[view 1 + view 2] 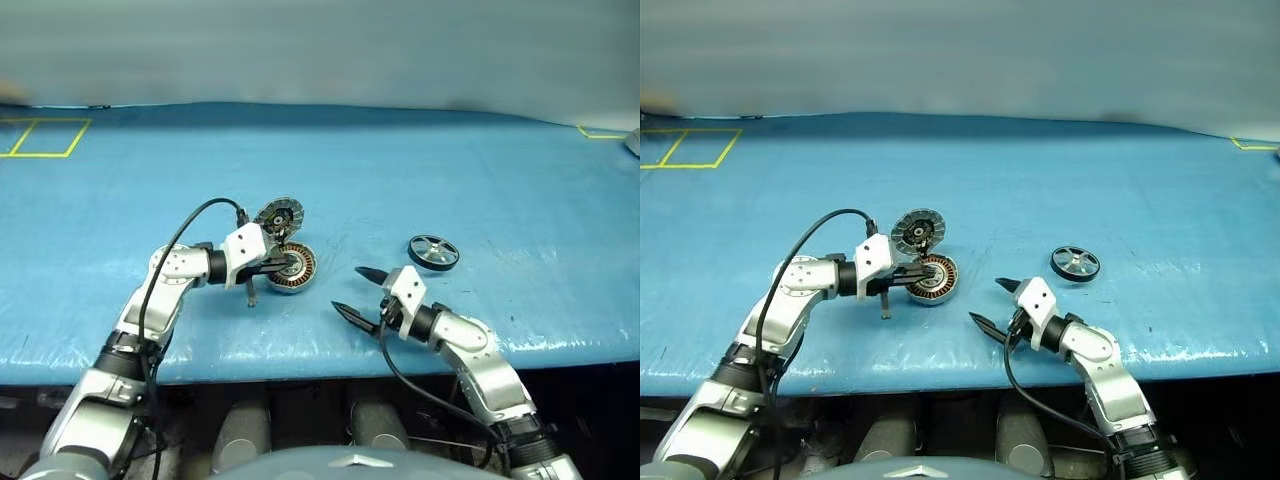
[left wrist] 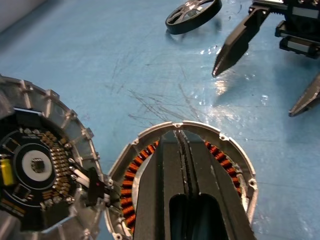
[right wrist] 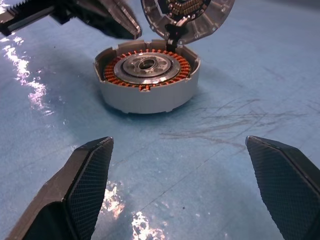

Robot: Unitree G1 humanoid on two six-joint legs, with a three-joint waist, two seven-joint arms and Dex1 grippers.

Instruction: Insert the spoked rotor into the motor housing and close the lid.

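Blue sheeting covers the table (image 1: 420, 170); left gripper (image 1: 930, 268) closed, right gripper (image 1: 993, 302) spread wide.

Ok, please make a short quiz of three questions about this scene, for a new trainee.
1. True or false: the spoked rotor already sits inside the motor housing.
2. The lid is: A) shut flat, B) standing open on its hinge, C) detached.
3. Which gripper has its fingers shut?

Key:
1. False; it lies on the blue table, apart from the housing.
2. B.
3. The left gripper, above the housing; the right gripper is open.
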